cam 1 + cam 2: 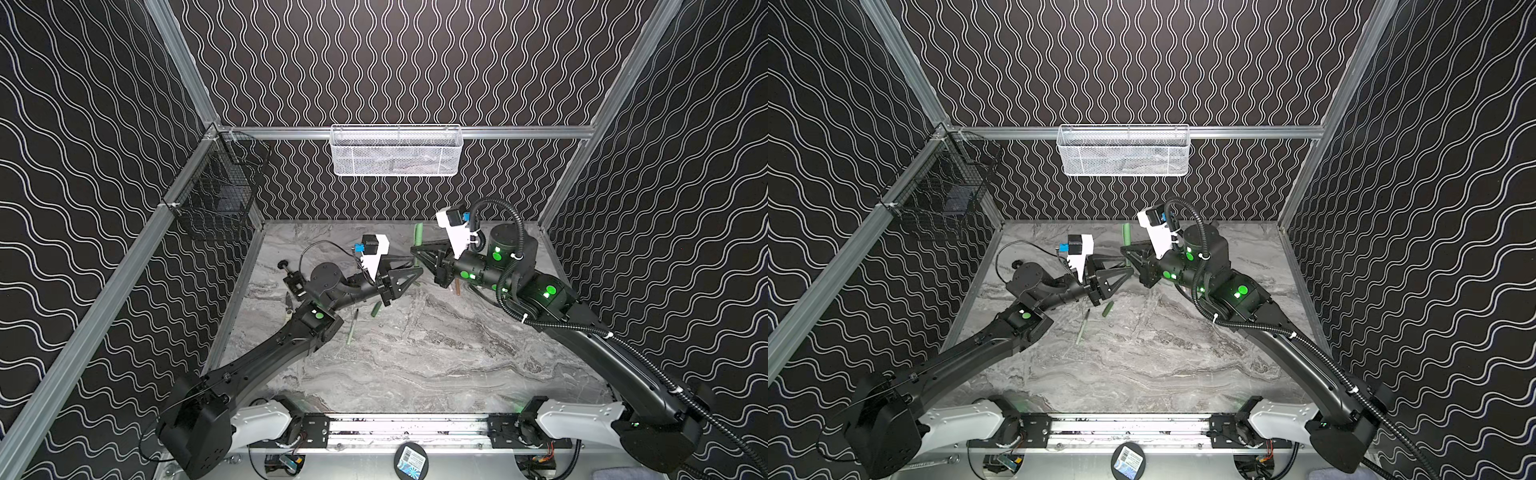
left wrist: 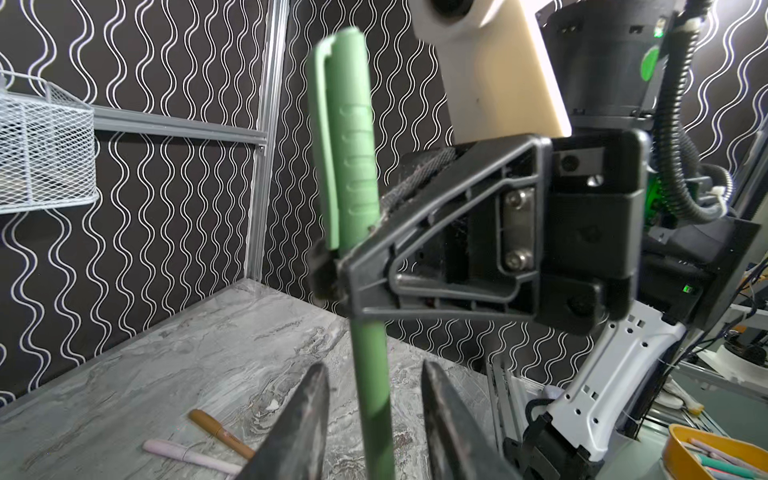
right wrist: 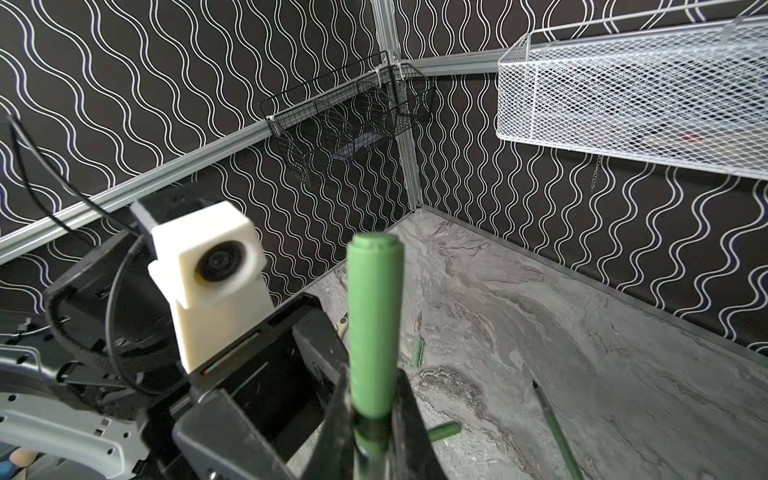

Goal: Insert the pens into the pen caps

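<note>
The green pen (image 2: 365, 345), wearing its pale green cap (image 2: 345, 145), stands upright clear of the table (image 2: 166, 353), clamped just below the cap by the closed right gripper (image 2: 332, 270), while the left gripper (image 2: 374, 368), jaws parted, flanks its lower barrel, gripping nothing.

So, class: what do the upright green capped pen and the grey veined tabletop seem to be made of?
Green capped pen: probably matte plastic, judging by the moulded ridges, the one-piece clip and the lack of glare. Grey veined tabletop: marble pattern with a slight sheen; real stone or printed laminate, cannot tell which.
</note>
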Available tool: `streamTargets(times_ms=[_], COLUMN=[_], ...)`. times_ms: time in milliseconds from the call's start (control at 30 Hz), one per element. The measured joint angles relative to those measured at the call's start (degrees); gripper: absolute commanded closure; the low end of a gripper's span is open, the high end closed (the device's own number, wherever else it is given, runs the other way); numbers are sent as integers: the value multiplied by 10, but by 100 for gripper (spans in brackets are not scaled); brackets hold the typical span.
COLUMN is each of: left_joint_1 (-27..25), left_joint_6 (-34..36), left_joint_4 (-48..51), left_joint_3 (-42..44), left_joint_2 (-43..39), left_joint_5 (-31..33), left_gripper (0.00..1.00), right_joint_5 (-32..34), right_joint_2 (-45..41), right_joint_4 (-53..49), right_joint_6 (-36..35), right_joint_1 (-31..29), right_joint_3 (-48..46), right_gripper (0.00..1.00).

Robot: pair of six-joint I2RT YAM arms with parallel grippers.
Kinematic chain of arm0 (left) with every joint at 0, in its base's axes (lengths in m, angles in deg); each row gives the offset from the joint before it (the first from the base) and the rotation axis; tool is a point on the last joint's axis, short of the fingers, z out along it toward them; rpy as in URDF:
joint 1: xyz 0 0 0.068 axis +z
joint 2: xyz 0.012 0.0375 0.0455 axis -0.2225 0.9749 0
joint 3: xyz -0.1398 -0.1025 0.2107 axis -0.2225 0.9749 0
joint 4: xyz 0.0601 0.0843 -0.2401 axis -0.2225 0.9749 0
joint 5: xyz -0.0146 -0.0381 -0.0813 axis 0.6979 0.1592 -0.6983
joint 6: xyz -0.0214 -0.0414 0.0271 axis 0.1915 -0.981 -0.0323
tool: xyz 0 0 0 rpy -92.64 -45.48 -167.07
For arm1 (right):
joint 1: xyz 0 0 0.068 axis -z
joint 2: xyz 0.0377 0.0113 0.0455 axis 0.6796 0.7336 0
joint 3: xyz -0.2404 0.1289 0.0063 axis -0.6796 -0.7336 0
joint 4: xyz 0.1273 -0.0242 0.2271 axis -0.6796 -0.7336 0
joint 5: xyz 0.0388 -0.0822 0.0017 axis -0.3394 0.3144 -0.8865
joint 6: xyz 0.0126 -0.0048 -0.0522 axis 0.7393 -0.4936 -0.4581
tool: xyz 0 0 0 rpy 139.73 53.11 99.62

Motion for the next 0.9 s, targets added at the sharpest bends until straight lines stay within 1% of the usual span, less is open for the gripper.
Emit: streamTargets(times_ms=[67,167,300,333,367,467,500,533,567,633,667,700,733,900], left_joint_1=[0,0,-3,-4,-4,-5,-4,-4,-5,-5,-5,-6,-7,-8], left_joint_6=[5,7,8,8,8,2,-2,-5,-5,-5,-5,-4,-3,0], left_joint_4=[8,14,14,16,16,13,11,10,10,10,10,10,10,10], left_joint_3=[-8,-12,-14,-14,-14,-13,-12,-12,-11,-8,-6,-5,-5,-3], left_joint_2=[7,17,22,23,23,24,24,24,24,21,18,16,15,15], left_joint_5=[-5,-19,-29,-31,-31,-31,-31,-31,-31,-28,-28,-27,-28,-28], left_gripper=[63,76,76,80,86,100,100,100,100,100,100,100,100,100], right_joint_5=[-3,-5,-6,-6,-7,-7,-7,-7,-8,-12,-15,-19,-19,-11], right_joint_2=[-5,-10,-10,-10,-10,-10,-9,-9,-8,-7,-6,-6,-7,-21], right_joint_4=[3,6,9,10,12,20,23,25,25,25,25,24,24,20], right_joint_6=[6,9,11,13,14,13,13,14,15,17,19,23,29,22], right_joint_1=[0,0,2,2,2,3,3,3,4,5,5,5,6,12], right_joint_3=[-6,-10,-14,-15,-16,-19,-20,-21,-22,-22,-21,-19,-16,15], right_gripper=[100,100,100,100,100,100,100,96,89,83,75,64,60,61])
